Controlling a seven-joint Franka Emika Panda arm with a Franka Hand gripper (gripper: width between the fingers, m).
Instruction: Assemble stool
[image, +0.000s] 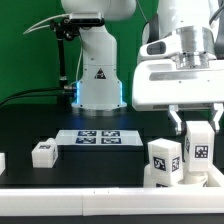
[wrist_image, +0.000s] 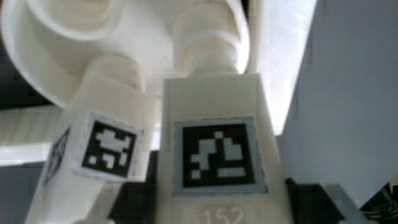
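My gripper (image: 196, 133) is shut on a white stool leg (image: 197, 152) with a black-and-white tag. It holds the leg upright at the exterior view's right, over the white round seat (image: 152, 178). A second tagged leg (image: 163, 160) stands on the seat just beside it. In the wrist view the held leg (wrist_image: 217, 130) sits between my dark fingers (wrist_image: 132, 203). The gripper (wrist_image: 224, 206) clamps its near end, and its far end meets the seat (wrist_image: 98, 45). The second leg (wrist_image: 103, 145) is alongside. A third leg (image: 43, 152) lies loose on the black table.
The marker board (image: 97, 137) lies flat in front of the robot base (image: 97, 75). A small white piece (image: 2, 161) shows at the exterior view's left edge. A long white bar (image: 80, 205) edges the table's front.
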